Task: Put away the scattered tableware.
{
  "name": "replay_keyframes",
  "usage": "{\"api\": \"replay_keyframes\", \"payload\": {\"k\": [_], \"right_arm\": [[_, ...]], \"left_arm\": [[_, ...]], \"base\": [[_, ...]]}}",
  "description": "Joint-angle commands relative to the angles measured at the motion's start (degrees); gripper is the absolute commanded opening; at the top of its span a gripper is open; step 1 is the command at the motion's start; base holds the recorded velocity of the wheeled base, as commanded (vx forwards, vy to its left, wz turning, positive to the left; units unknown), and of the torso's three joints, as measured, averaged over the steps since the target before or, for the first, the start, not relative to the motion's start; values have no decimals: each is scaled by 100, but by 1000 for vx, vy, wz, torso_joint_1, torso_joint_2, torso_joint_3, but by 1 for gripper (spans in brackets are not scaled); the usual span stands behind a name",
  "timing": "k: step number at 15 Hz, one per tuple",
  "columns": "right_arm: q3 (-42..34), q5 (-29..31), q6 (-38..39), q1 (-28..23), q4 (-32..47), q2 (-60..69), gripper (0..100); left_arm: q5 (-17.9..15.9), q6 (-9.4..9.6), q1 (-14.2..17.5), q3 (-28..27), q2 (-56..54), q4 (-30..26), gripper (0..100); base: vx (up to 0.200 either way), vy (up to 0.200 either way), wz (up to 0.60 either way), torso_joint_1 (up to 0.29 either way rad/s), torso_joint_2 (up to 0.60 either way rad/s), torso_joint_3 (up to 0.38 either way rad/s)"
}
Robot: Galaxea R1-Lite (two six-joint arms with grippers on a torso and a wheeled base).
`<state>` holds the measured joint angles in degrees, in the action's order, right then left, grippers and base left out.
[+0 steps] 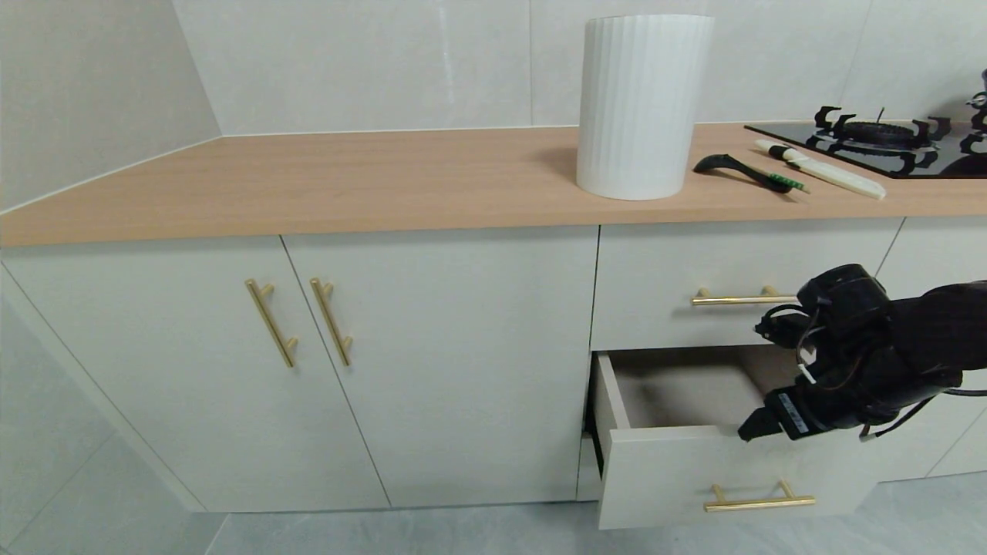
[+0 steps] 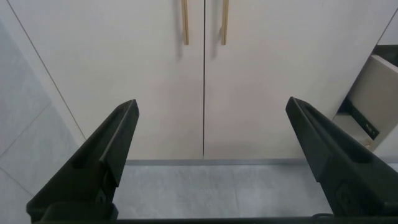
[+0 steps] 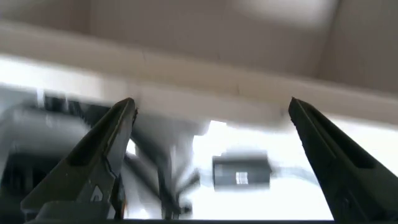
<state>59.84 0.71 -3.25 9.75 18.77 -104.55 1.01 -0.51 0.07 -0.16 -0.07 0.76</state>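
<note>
Upper right of the head view, on the desk (image 1: 347,181): black spoon (image 1: 740,171) and white knife (image 1: 821,171) side by side, right of a white ribbed canister (image 1: 644,104). Lower right: open drawer (image 1: 678,462), right gripper (image 1: 748,428) at its front rim, jaws spread. Left gripper (image 2: 211,143) facing cabinet doors (image 2: 261,81), jaws spread.

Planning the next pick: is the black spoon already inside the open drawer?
No, the black spoon lies on the countertop, between the white ribbed container and the knife.
</note>
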Motion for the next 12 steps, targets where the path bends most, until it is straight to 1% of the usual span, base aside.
{"api": "replay_keyframes", "payload": {"k": [1,3,4,6,7,8,12], "right_arm": [[177,8,-52,0,258,154,100],[177,35,-114,18,540,207,100],[212,17,-114,97,540,233,100],[335,0,-17,123,399,259,100],[326,-18,449,132,-128,207,100],[326,-9,651,150,-330,31,100],[440,175,906,290,-515,-822,100]], "left_arm": [[4,-2,1,-2,7,4,100],[4,-2,1,-2,7,4,100],[4,-10,1,-2,7,4,100],[4,-2,1,-2,7,4,100],[4,-2,1,-2,7,4,100],[4,-2,1,-2,7,4,100],[4,-2,1,-2,7,4,100]], "base": [[0,0,0,0,0,0],[0,0,0,0,0,0],[0,0,0,0,0,0],[0,0,0,0,0,0],[0,0,0,0,0,0],[0,0,0,0,0,0],[0,0,0,0,0,0]]}}
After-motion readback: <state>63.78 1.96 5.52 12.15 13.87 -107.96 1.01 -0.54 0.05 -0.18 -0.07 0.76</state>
